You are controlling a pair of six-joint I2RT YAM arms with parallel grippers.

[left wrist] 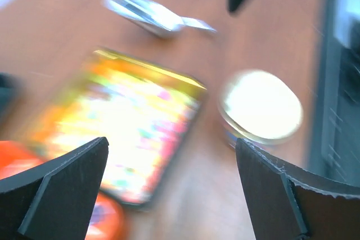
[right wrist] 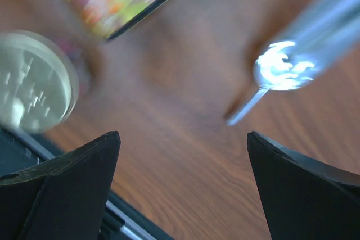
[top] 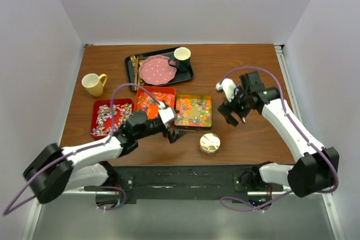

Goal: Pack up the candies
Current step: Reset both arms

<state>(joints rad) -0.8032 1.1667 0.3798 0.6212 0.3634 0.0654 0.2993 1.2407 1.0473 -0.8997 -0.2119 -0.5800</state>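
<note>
Two claws gape wide, empty; candies (top: 193, 111) sit 1 o'clock of left claw (top: 172, 135), 9 o'clock of right claw (top: 232, 119), left nearer.

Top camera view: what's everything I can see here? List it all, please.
table: one, brown, underneath
black tray: one, back centre
pink dotted plate: one, on tray
cup: one, dark green, tray's right corner
gold cutlery: count unclear, tray's left edge
yellow mug: one, left of tray
candy boxes: three, two red, one gold, mid-table row
wrapped candies: many, purple-pink-white, left box
orange-red candies: many, middle box
tiny candies: many, yellow-orange-green, right box
round tin: one, gold, near edge
scoop: one, silver, beyond right box
left gripper: one, black, open, by right box
right gripper: one, black, open, above table, right
</note>
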